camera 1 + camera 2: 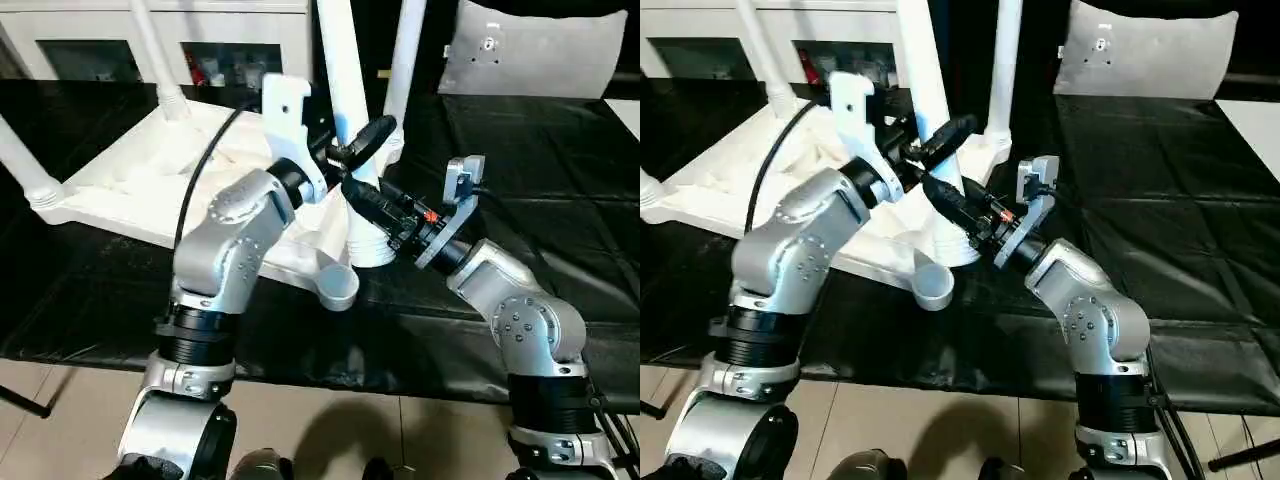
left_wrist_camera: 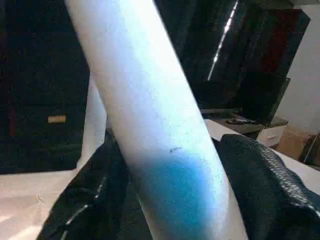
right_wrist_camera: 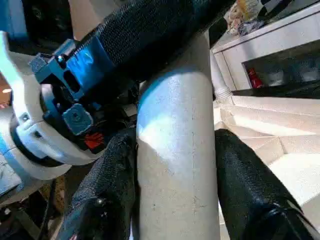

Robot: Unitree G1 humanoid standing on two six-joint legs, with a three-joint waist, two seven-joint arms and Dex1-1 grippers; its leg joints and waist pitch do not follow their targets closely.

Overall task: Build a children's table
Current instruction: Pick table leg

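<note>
black-covered table, white cabinet behind

upright legs crowding the tabletop; black mat seemingly open

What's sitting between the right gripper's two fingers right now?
The white table leg stands between the right gripper's fingers, seen in the right wrist view; the left gripper sits higher on it.

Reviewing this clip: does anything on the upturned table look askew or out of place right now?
Yes. The near leg, between the fingers of both the left gripper and the right gripper, leans noticeably rather than standing straight in its corner socket. The other legs stand firmly in their sockets on the table top. Nothing looks damaged.
</note>
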